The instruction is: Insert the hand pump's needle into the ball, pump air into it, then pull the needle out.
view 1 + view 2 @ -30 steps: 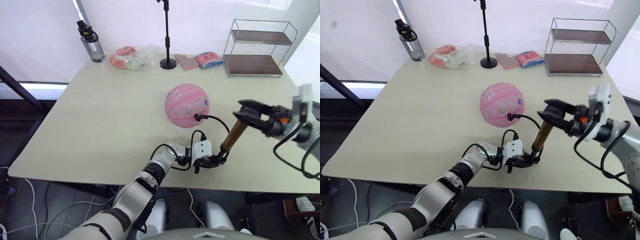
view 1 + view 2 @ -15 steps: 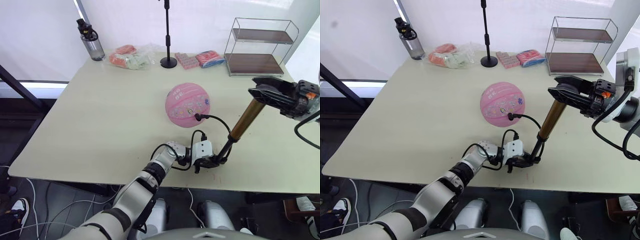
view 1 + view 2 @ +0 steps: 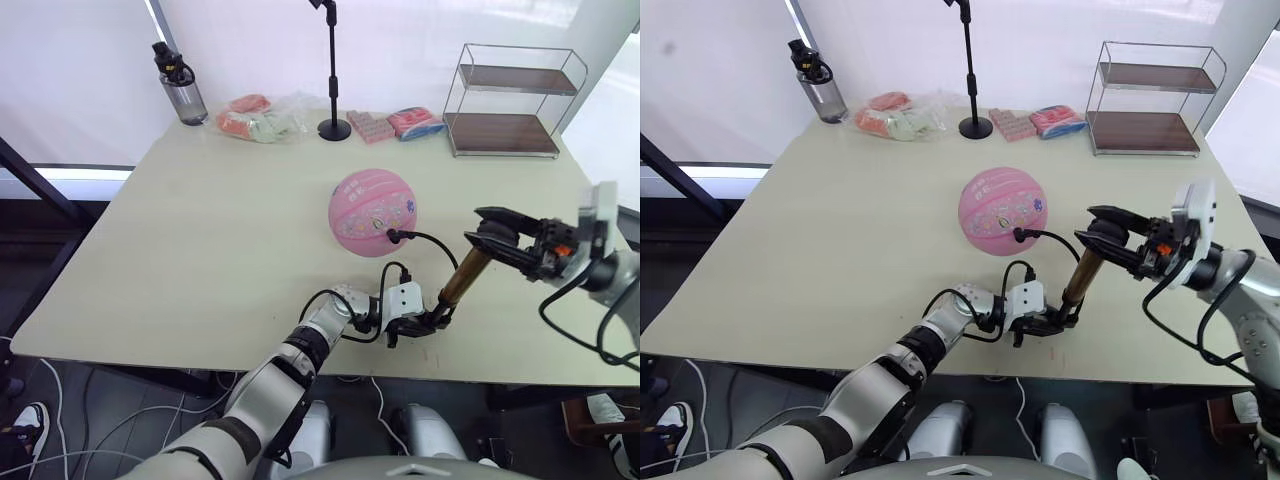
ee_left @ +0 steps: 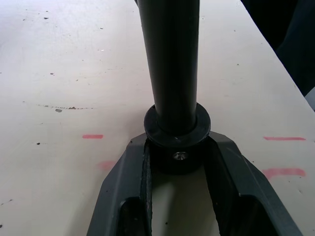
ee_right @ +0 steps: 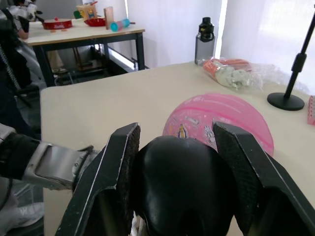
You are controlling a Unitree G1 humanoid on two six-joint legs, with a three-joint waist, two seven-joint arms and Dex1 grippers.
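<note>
Two grips: my left gripper [image 3: 432, 322] clamps the hand pump [image 3: 458, 281] base; right gripper [image 3: 490, 240] holds its handle [image 5: 179, 187]. Axis tilts up-right; next stroke runs along it.

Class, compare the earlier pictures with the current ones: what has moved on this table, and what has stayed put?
The right gripper, shut on the pump's black handle, rose half a second ago and has now pushed back down, shortening the hand pump. The left gripper stays clamped on the pump's base. The ball and hose have not moved.
</note>
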